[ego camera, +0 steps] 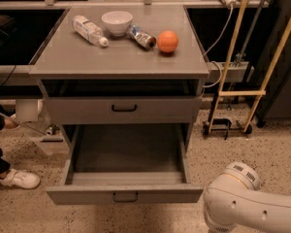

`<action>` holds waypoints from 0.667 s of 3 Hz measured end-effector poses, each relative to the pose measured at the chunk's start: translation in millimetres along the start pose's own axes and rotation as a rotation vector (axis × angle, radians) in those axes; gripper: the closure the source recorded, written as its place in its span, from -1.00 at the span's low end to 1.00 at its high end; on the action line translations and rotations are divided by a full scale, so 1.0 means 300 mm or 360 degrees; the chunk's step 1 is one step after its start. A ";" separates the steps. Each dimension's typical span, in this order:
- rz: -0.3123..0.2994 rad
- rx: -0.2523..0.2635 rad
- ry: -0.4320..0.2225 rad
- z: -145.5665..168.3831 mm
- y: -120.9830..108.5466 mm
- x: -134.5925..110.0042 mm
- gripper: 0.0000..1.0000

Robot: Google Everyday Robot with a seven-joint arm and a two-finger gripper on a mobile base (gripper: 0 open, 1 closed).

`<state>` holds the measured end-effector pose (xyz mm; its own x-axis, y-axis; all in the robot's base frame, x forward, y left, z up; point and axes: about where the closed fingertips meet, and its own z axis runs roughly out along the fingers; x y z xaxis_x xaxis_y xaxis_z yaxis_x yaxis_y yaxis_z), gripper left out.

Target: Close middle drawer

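Note:
The middle drawer is a grey metal drawer pulled far out toward me, low on the cabinet. Its deep tray is empty and its flat front carries a small black bar handle. Above it, another grey drawer front with a black handle stands pushed in. My gripper is out of view. Only a white, rounded arm segment shows at the bottom right corner, to the right of the open drawer's front and apart from it.
On the cabinet top lie a plastic bottle, a white bowl, a can and an orange. Yellow poles and a small wheeled stand stand on the right. A person's white shoe is at the left.

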<state>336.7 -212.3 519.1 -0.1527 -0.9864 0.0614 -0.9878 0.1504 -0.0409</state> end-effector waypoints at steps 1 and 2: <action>0.0001 0.0001 -0.0001 -0.001 -0.002 -0.001 -1.00; -0.0075 -0.0086 -0.0030 0.081 -0.012 -0.035 -1.00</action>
<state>342.7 -204.1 494.3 -0.1056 -0.9935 0.0429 -0.9942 0.1063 0.0155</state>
